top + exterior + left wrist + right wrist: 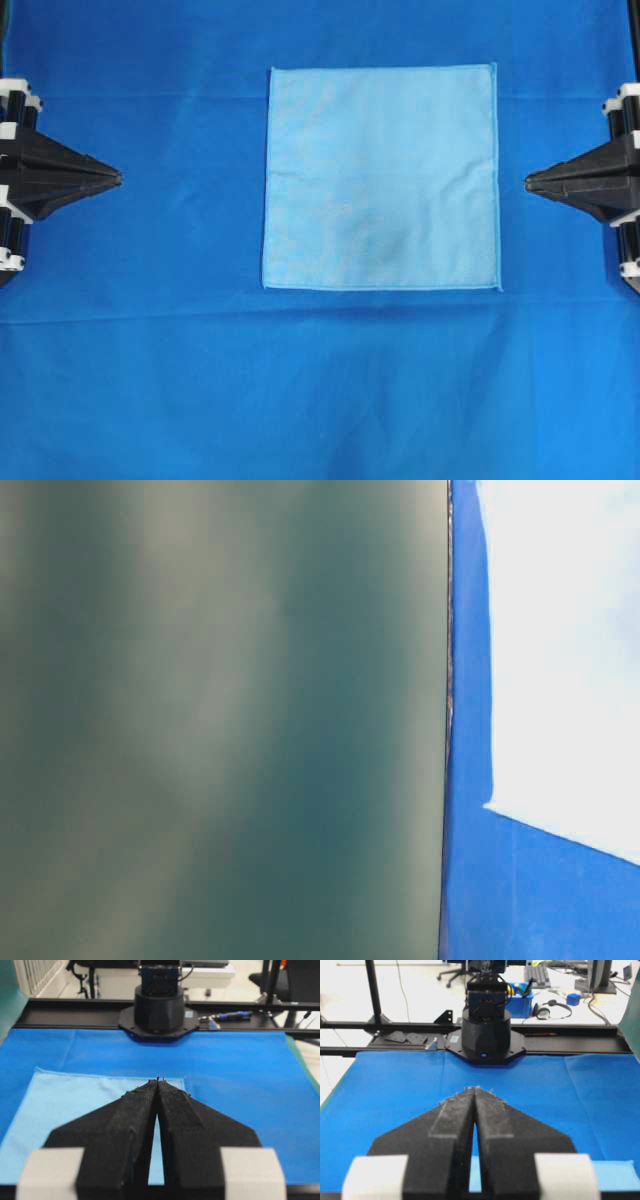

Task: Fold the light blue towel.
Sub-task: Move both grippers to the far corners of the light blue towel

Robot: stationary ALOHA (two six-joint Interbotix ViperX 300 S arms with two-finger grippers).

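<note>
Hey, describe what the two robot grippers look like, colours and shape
Both the left gripper and the right gripper are matte black, with wedge-shaped fingers tapering to a point. The fingers look rough and grainy, and white blocks sit at their bases.

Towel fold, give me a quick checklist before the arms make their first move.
1. Towel lies flat, unfolded: ok.
2. All four towel corners visible overhead: ok.
3. Left gripper clear of towel: ok.
4. Right gripper clear of towel: ok.
5. Grippers open for pinching: not ok, both shut.
6. Table cloth smooth under the towel: cannot tell.
</note>
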